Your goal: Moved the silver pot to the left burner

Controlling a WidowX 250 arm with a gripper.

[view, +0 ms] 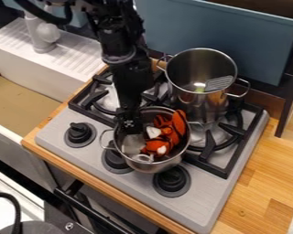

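Silver is curving round below me: the small pot (154,166) is sitting near the front of the stove (204,211), between the knobs (171,179) and the tall pot (198,103). I am taking it as the one meant for the left burner (102,106), though both pots are silver. My gripper (130,128) is hanging at its rim; whether my jaws are clasping metal or standing apart, I cannot tell.

If I am pinching only one side, the weight of the orange and white contents (178,123) could be tipping the pot and spilling them. Carrying it too low, I could be catching its loop handle (105,140) or base on the black grate (91,114). Swinging wide, I could be knocking the tall pot close behind.

My own arm (126,77) is covering part of the left burner, and its upper end is running out of view. The small pot's wall is hiding its underside, so I am not judging whether it is resting or raised. What its contents are is staying unclear.
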